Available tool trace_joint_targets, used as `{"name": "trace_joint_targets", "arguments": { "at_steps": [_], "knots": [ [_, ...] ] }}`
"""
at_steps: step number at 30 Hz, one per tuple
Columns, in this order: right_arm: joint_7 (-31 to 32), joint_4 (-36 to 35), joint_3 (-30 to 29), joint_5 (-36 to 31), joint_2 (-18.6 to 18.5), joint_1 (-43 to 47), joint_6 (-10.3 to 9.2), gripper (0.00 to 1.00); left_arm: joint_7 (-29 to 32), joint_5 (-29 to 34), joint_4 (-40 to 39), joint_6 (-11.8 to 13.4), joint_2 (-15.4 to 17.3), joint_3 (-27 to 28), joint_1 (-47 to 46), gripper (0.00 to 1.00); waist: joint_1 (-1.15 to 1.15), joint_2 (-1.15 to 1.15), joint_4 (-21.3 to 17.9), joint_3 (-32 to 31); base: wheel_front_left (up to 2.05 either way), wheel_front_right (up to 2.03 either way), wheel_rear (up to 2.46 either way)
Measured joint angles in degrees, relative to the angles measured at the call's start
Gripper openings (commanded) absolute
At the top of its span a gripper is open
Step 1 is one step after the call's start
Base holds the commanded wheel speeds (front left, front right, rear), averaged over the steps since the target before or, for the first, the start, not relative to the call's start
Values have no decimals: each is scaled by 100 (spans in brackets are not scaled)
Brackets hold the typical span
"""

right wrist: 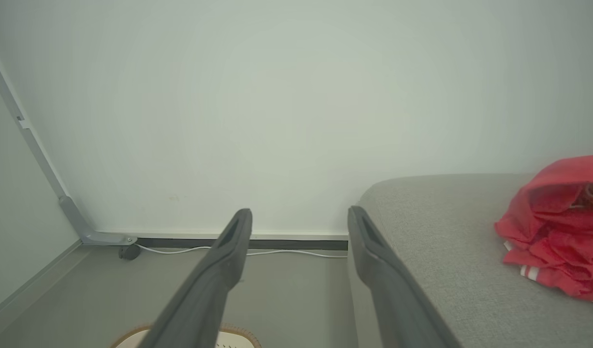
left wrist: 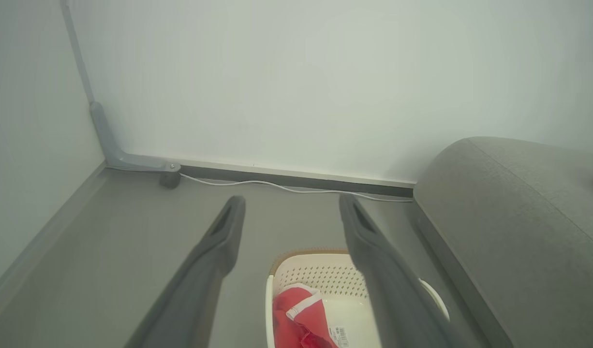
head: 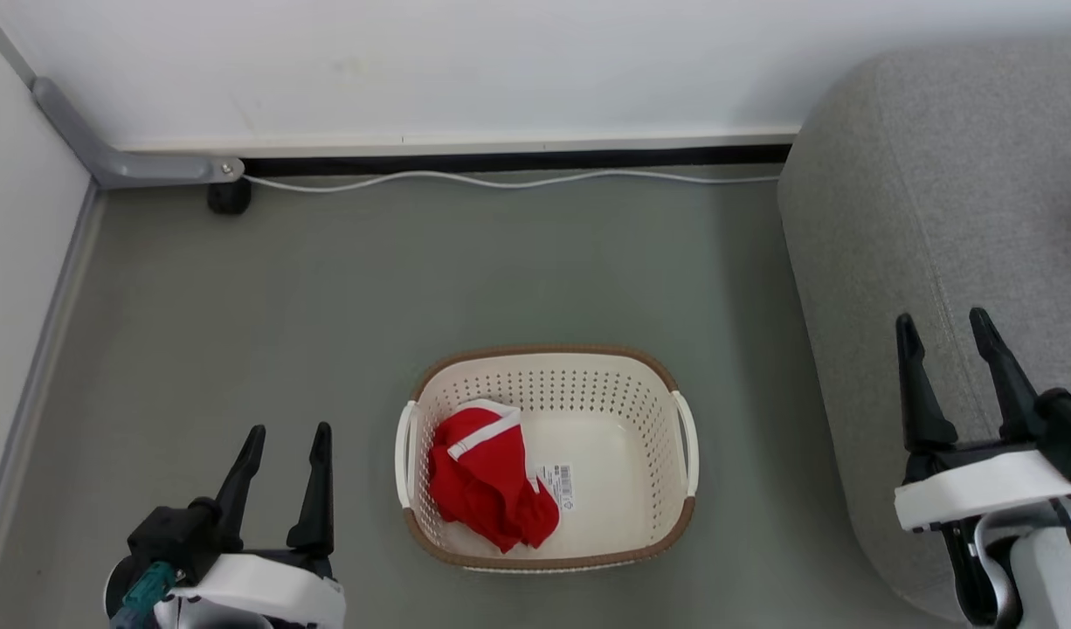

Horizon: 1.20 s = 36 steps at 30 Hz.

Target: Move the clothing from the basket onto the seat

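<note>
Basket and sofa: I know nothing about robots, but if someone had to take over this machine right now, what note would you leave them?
Jaws: the left gripper is open and empty, left of the basket. The right gripper is open and empty, by the sofa.
Done: one red garment lies crumpled on the sofa.
Left: the other red garment, with white trim, lies in the basket's left half. The basket stands on the floor beside the sofa.
Next, probably: pick that garment up and put it on the sofa.
</note>
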Motion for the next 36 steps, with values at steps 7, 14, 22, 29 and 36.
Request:
{"name": "trace_joint_targets", "arguments": {
  "at_steps": [7, 14, 22, 29, 36],
  "knots": [
    [0, -219, 250, 3, -10, -617, 0, 100, 0, -131, 183, 9, -3, -286, -602, 100, 0, 0, -167, 745, 0, 0, 0],
    [0, -482, 372, 21, -68, -1235, 0, 100, -1, -182, 482, 58, -7, -692, -1404, 100, 0, 0, -365, 1587, 0, 0, 0],
    [0, -647, 493, 26, -65, -1745, 0, 100, -1, -135, 1351, 57, -13, -1289, -2605, 100, 0, 0, -566, 2572, 0, 0, 0],
    [0, -745, 691, 30, 98, -1951, 0, 100, 0, 192, 2892, 55, -22, -1619, -3689, 100, 0, 0, -803, 3145, 0, 0, 0],
    [0, -770, 790, 87, 168, -2042, 0, 100, 281, 492, 4411, 63, -15, -1879, -4654, 100, 0, 0, -1013, 3406, 0, 0, 0]
  ]
}}
